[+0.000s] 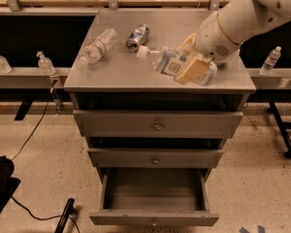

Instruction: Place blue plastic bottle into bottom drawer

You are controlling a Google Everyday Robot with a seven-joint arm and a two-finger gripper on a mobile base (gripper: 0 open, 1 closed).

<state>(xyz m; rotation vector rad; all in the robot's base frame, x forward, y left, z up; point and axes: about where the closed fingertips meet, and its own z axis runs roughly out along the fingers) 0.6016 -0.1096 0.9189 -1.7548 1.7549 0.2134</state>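
Blue plastic bottle (170,66) lies sideways in our gripper (189,57), over the right half of the cabinet top (116,74), its white cap pointing toward the cabinet's left side as we view it. The tan fingers (193,70) are clamped across its labelled body, and it looks lifted well clear of the surface. We judge that this sideways hold suits a shallow tray, since the bottle can go in flat. Under the cabinet top we count three drawers; only the bottom drawer (153,193) is pulled out, ready to receive it. On the cabinet top rest one clear red-banded bottle (98,45) and one crushed can (137,35), both apart from the gripper. Three small bottles stand on ledges beside the cabinet, two left (45,62), one right (271,59).
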